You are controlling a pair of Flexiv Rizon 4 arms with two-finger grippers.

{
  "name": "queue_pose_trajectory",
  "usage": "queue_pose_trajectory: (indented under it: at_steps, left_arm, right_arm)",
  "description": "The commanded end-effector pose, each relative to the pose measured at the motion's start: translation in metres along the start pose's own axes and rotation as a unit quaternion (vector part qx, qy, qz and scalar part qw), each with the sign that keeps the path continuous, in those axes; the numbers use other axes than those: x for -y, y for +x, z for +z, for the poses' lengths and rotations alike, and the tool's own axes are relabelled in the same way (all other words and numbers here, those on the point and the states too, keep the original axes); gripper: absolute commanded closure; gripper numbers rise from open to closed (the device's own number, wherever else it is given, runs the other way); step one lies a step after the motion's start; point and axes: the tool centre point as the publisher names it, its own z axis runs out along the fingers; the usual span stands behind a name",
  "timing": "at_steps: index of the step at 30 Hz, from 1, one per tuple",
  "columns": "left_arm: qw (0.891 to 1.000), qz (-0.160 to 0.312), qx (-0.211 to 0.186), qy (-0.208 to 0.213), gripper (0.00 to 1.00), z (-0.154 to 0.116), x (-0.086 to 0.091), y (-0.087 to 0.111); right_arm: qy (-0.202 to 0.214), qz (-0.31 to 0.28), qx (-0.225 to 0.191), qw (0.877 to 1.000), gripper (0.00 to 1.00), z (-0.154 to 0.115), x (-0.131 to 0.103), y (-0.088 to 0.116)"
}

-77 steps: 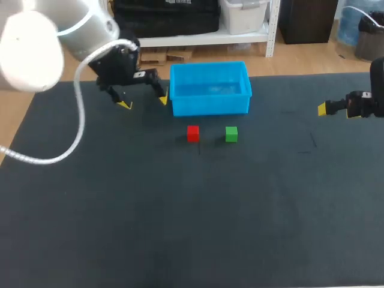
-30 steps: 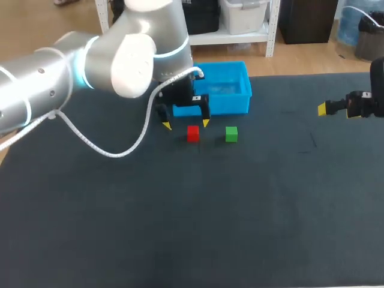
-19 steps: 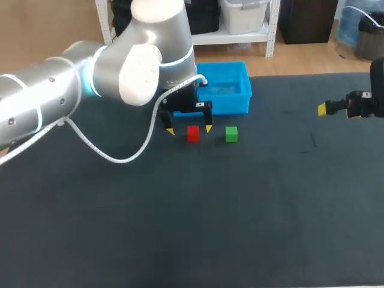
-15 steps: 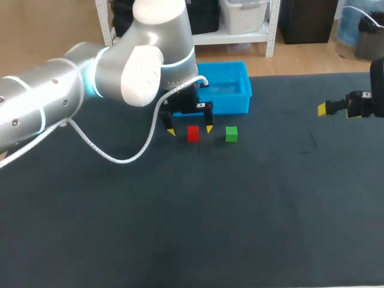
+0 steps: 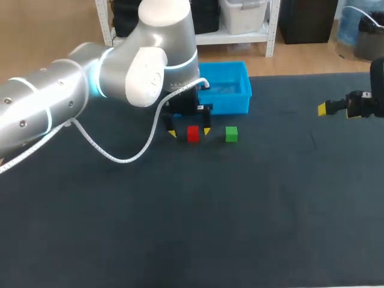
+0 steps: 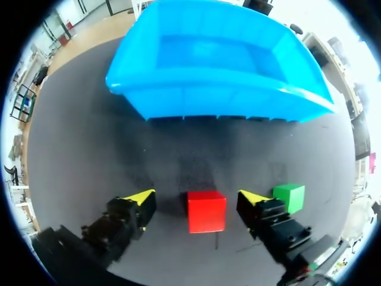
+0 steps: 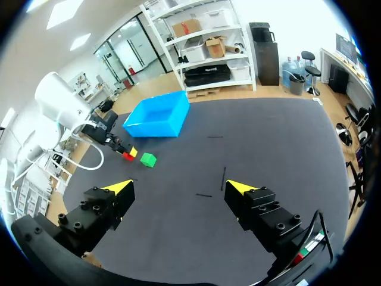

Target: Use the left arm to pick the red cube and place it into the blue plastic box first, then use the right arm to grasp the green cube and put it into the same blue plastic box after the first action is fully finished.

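Red cube (image 5: 192, 134) sits just above the frame's centre, between the wide-spread fingers of the left gripper (image 5: 189, 132), neither touching it; blue plastic box (image 5: 240, 102) just above, green cube (image 5: 231, 134) to its right; right gripper (image 7: 178, 187) at the right edge, spread, holding nothing

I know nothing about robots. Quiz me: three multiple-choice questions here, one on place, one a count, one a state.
1. Relative to the left gripper, the red cube is: A) behind it B) between its open fingers, on the table C) lifted.
2. Cubes on the table: A) three B) one C) two.
3. The right gripper is: A) open, empty B) shut on a cube C) lying on the table.
Answers: 1 B, gaps show either side of it; 2 C, red plus the green cube; 3 A, nothing between its spread fingers.
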Motion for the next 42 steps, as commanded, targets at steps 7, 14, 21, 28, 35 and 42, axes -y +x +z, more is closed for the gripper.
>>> queue_pose_trajectory:
  at_steps: [7, 14, 21, 28, 35, 42]
  left_arm:
    - [1.0, 0.002, 0.001, -0.006, 1.0, 0.002, 0.002, -0.001]
    - [1.0, 0.006, 0.002, -0.006, 1.0, 0.002, 0.002, 0.001]
    - [1.0, 0.011, 0.009, -0.007, 1.0, -0.004, 0.002, 0.002]
    - [1.0, 0.01, 0.02, 0.015, 1.0, -0.022, 0.001, -0.001]
    - [0.998, 0.023, 0.048, 0.028, 1.0, -0.064, 0.002, -0.008]
    - [0.995, 0.037, 0.081, 0.034, 1.0, -0.102, -0.004, -0.011]
  right_arm:
    - [-0.001, 0.0, 0.0, 1.0, 0.0, 0.0, 0.0, 0.0]
    - [-0.001, 0.0, 0.0, 1.0, 0.0, 0.0, 0.0, 0.0]
    - [-0.001, 0.0, 0.0, 1.0, 0.0, 0.0, 0.0, 0.0]
    - [-0.001, 0.0, 0.0, 1.0, 0.0, 0.0, 0.0, 0.0]
    - [-0.001, 0.0, 0.0, 1.0, 0.0, 0.0, 0.0, 0.0]
    - [-0.001, 0.0, 0.0, 1.0, 0.0, 0.0, 0.0, 0.0]
